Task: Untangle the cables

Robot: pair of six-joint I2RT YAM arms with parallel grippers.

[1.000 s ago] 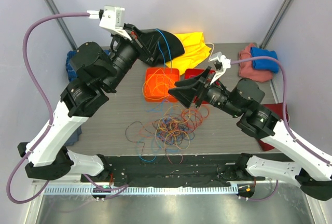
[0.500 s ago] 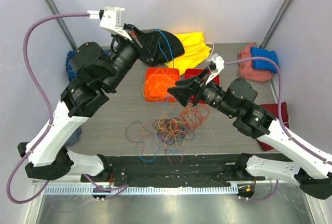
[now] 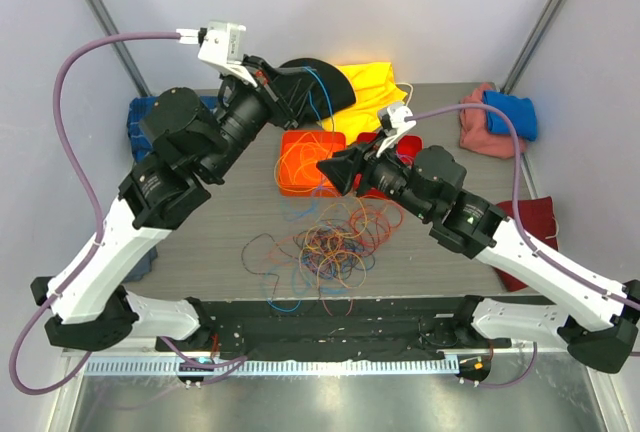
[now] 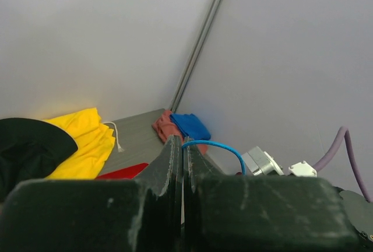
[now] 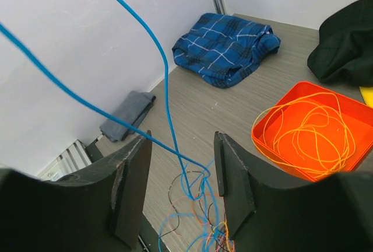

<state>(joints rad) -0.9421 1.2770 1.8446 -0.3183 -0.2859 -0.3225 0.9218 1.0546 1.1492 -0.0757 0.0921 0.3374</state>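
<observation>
A tangle of thin cables (image 3: 335,242) in orange, blue, purple and red lies on the grey table near the front. My left gripper (image 3: 300,87) (image 4: 183,141) is raised at the back, shut on a blue cable (image 4: 224,145) that hangs down (image 3: 320,102) towards the tangle. My right gripper (image 3: 326,168) (image 5: 182,147) is open above the table. Two strands of the blue cable (image 5: 165,77) run between its fingers without touching them. An orange cable (image 5: 309,141) lies coiled in an orange tray (image 3: 290,184) (image 5: 262,141).
Yellow cloth (image 3: 370,92) and black cloth (image 3: 335,80) lie at the back. A blue plaid cloth (image 5: 224,48) and a grey cloth (image 5: 125,115) are on the left. Pink and blue cloths (image 3: 490,117) and a dark red cloth (image 3: 535,217) are on the right. A red tray (image 3: 383,140) is beside the orange one.
My right gripper has moved left and towards the back, so the blue strands are now between its fingers. The left gripper, still shut on the blue cable, has barely moved.
</observation>
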